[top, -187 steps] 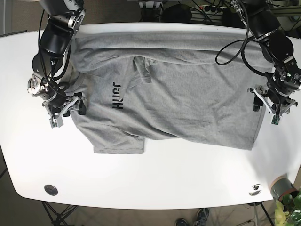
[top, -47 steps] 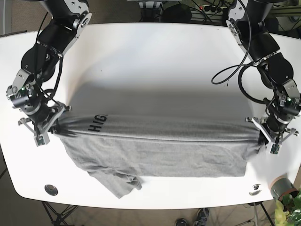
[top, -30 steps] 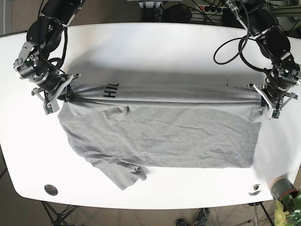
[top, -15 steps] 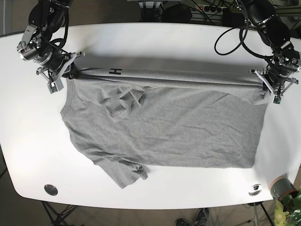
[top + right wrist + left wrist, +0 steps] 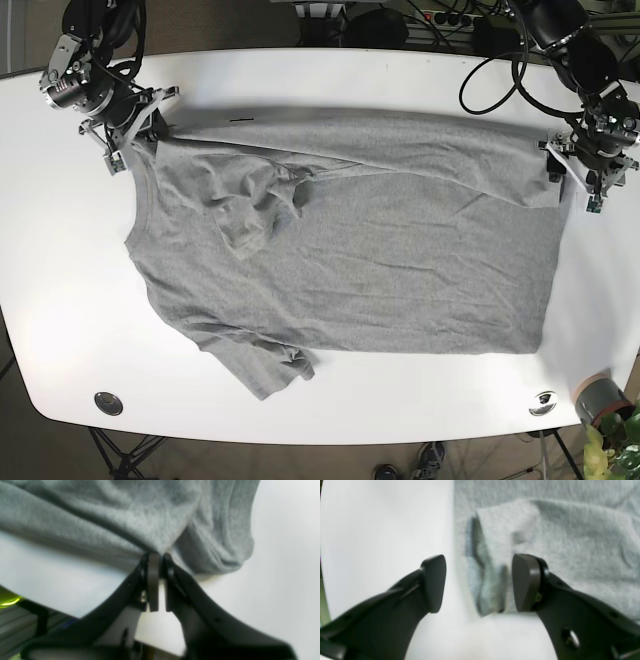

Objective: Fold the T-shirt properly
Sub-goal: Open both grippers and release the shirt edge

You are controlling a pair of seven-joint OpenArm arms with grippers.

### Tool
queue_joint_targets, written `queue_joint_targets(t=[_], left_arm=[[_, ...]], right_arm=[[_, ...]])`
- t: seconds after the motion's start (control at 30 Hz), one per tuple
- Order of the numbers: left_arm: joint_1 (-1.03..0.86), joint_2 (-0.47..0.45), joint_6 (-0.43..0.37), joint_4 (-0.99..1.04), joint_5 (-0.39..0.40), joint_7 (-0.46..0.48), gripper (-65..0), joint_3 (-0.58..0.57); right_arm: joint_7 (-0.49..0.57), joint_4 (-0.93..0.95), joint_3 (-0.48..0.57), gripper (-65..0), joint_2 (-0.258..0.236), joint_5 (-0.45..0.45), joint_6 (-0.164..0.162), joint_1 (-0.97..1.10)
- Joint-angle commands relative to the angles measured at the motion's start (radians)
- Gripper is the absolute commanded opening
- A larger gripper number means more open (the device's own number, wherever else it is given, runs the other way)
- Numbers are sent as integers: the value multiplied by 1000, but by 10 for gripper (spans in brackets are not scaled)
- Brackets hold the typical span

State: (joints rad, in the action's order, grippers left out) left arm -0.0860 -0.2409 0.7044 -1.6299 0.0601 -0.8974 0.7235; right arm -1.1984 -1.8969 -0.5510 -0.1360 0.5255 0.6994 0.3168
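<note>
In the left wrist view, the left gripper (image 5: 478,582) stands with its dark fingers spread, a folded hem corner of the grey cotton T-shirt (image 5: 545,542) lying loose between them. In the right wrist view, the right gripper (image 5: 156,566) pinches a bunch of grey fabric. In the base view, the T-shirt lies spread across the white oval table (image 5: 330,400), one sleeve crumpled at far left.
</note>
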Motion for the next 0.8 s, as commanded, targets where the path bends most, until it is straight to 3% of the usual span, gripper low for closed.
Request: queue_joint_targets(t=[0.0,0.1,0.2,0.4,0.6,0.77], left_arm=[[10,-21,-6,-22,28,10,-249,43],[5,-56,-6,-25,188,5,-239,95],[-2,-97,-6,-17,332,5,-242,106],[-31,-96,-6,-16,346,10,-242,69],[-33,-96,-6,13,346,14,-246,-45],[-53,-94,-25,32,344,119,-347,-129]], right_arm=[[12,-80,-10,-518,-26,9,-1,8],[12,-109,-11,-357,-24,14,-1,26],[16,-117,-13,-252,-24,12,-1,26],[65,-114,-10,-243,-26,2,-1,22],[93,-79,-2,-243,2,-114,-1,-54],[91,-57,1,-243,17,-140,-1,-120]])
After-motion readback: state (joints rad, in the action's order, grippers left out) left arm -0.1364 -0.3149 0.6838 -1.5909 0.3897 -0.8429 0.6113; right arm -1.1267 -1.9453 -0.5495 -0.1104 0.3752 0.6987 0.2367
